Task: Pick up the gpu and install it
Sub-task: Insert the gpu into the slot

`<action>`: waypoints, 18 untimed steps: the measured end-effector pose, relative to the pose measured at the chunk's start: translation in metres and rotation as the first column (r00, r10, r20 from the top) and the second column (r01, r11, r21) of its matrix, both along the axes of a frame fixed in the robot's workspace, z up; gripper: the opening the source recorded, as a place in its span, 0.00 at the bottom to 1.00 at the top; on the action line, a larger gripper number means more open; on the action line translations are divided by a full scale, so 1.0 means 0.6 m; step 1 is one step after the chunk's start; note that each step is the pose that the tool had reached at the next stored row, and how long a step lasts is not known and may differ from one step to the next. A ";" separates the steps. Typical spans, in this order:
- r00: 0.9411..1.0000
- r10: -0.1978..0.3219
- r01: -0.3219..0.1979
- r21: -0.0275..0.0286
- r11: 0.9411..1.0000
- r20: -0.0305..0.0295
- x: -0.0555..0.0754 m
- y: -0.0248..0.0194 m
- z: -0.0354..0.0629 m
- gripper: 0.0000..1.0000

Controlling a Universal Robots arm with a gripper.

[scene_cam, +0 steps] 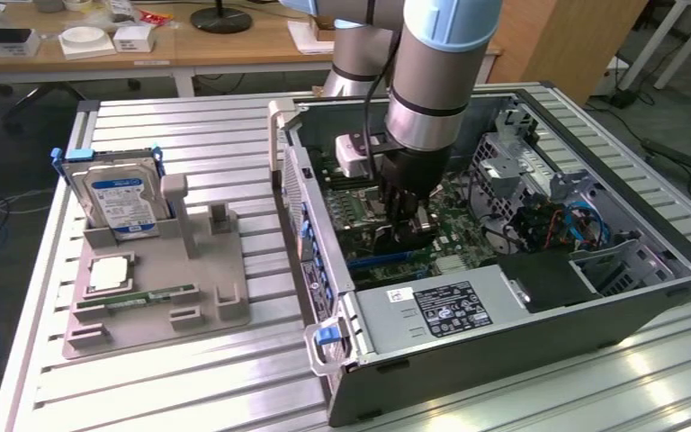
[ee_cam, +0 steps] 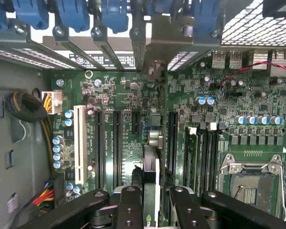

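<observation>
The gpu is seen edge-on, a thin dark card standing upright over the green motherboard, between two long black slots. Its pale metal bracket lies against the case's rear slot openings. My gripper is shut on the card, with a black finger on each side of it. In the exterior view the gripper reaches down inside the open computer case, the dark gpu below it at the board. Whether the card sits fully in its slot I cannot tell.
Left of the case in the exterior view, a grey holder carries a silver hard drive with a blue label, a green memory stick and a square chip. Inside the case are a power supply, blue cables and an empty processor socket.
</observation>
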State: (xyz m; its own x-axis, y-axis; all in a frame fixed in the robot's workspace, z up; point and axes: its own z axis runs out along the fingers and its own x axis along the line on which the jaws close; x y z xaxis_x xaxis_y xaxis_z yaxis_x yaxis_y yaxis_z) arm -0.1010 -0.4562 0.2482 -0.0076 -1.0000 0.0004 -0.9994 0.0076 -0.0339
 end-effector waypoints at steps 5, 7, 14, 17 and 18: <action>1.000 0.002 -0.002 0.001 1.000 0.000 0.000 0.0002 0.000 0.27; 1.000 0.007 -0.007 0.002 1.000 0.000 0.000 0.0002 0.000 0.27; 1.000 0.016 -0.016 0.003 1.000 0.000 -0.005 0.0001 0.000 0.27; 1.000 0.016 -0.016 0.003 1.000 0.000 -0.007 0.0004 -0.001 0.27; 1.000 0.016 -0.016 0.003 1.000 0.000 -0.007 0.0003 -0.001 0.27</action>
State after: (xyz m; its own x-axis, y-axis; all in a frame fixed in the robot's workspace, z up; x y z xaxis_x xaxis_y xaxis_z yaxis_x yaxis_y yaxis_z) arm -0.1052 -0.4560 0.2476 0.0087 -1.0000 -0.0022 -0.9994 -0.0086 -0.0341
